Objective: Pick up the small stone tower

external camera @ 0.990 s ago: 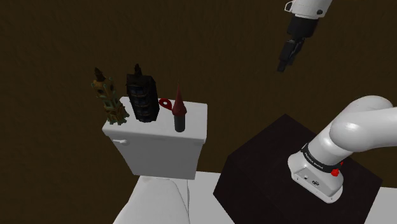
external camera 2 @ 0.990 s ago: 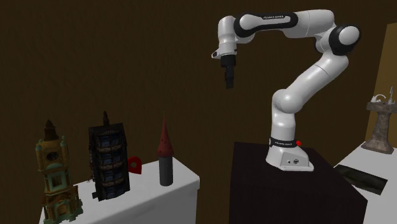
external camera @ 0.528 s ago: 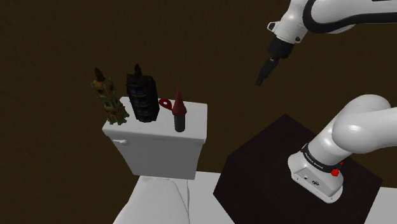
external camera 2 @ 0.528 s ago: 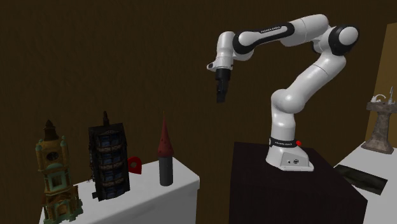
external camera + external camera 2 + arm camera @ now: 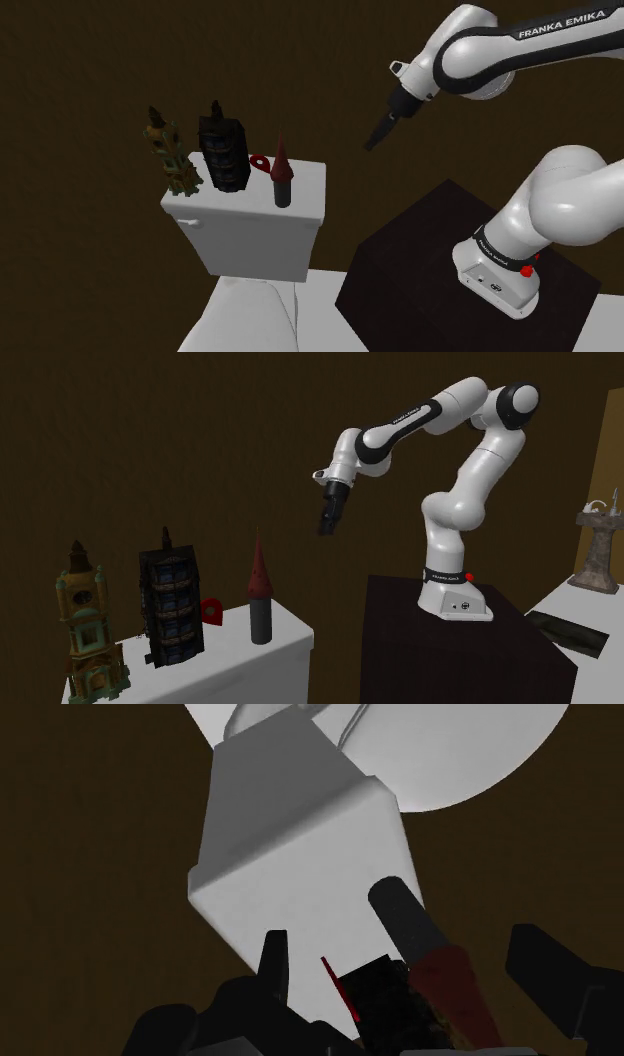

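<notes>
**Open gripper in the air, apart from a slim tower on a white tank**

The gripper (image 5: 372,143) hangs tilted in the air. Its two black fingers (image 5: 272,966) are spread and hold nothing. Lower down, toward the shoulder view's left and well apart from it, the small tower (image 5: 282,180) stands upright on the lid of a white tank (image 5: 305,185). The tower has a dark round body under a red cone roof. Just beside it lies a small red piece (image 5: 260,162), then come a black tower (image 5: 222,150) and an ornate green-gold tower (image 5: 170,155).

The small tower is probably stiff and fairly light, and its narrow foot makes it likely to tip easily. The tapering roof would likely slide out of the pads. The round body looks like the better hold, taken from the open side away from the red piece.
</notes>
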Controlling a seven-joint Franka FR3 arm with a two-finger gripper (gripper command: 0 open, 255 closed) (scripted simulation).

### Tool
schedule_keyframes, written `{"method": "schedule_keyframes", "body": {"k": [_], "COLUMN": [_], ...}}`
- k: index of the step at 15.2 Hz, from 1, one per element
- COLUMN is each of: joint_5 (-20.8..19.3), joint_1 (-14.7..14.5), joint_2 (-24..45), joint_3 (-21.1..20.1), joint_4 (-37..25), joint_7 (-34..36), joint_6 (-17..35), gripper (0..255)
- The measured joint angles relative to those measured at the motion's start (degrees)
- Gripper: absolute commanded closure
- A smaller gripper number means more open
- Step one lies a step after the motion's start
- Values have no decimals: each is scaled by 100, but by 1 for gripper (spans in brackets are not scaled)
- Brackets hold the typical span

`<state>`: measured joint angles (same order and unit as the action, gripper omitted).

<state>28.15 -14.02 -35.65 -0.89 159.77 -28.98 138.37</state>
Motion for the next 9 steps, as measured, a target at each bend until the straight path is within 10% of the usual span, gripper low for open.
{"method": "schedule_keyframes", "body": {"k": [5, 9], "joint_5": [1544, 3753], "joint_1": [-1253, -2624], "joint_2": [1023, 1957], "joint_3": [515, 1285], "joint_4": [-147, -674], "joint_7": [-1470, -3632], "joint_6": [1560, 2378], "gripper": [0, 0]}}
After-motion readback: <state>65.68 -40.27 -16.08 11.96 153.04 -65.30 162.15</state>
